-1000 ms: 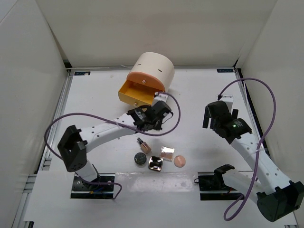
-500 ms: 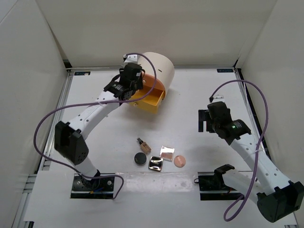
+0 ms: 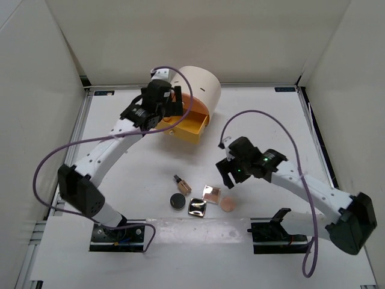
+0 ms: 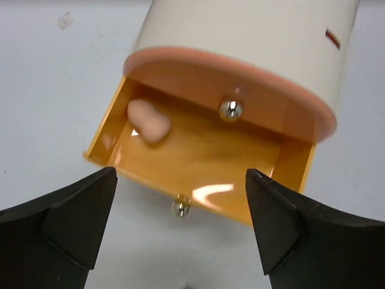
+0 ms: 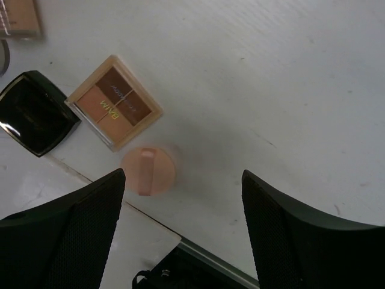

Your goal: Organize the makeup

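Right fingers [image 5: 180, 235], spread wide and holding nothing, hover above the peach puff [image 5: 147, 171], which lies flat on the desk [image 5: 289, 90] in the gap between them, a little toward the finger on the compacts' side; being round, it has no long axis, and its strap runs across the closing line. A brown palette [image 5: 114, 101] sits just beyond the puff, with a black square compact [image 5: 36, 112] beside it. The right arm is far nearer: the left fingers [image 4: 180, 174], equally open and empty, hang over the orange drawer [image 4: 198, 156], where a beige sponge [image 4: 148, 120] rests
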### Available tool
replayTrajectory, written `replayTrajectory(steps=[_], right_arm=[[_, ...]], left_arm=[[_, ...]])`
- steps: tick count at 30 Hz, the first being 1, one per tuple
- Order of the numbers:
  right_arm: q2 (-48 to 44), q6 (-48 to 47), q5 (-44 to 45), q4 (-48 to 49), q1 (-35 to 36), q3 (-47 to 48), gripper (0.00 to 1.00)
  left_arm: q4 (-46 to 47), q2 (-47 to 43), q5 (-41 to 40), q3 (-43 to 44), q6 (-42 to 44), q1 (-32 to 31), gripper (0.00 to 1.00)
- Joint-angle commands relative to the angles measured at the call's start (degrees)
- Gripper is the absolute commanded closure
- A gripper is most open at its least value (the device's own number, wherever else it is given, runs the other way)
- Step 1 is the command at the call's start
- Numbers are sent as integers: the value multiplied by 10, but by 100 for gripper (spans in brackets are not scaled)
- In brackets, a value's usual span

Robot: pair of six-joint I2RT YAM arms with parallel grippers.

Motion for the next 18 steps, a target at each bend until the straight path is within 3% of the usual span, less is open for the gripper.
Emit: replayTrajectory(steps=[1, 8, 13, 18], right_arm=[[57, 20, -30, -2, 35, 41, 20], [133, 159, -31, -17, 37, 13, 27], [129, 182, -68, 22, 39, -50, 33], [136, 201, -92, 49, 49, -99, 42]], left_arm=[[-55, -90, 24, -57, -31, -5, 2], [-111, -232, 32, -215, -91, -17, 2], [-122, -264, 49, -244, -108, -19, 2], [-144, -261, 28, -219, -113, -18, 2]])
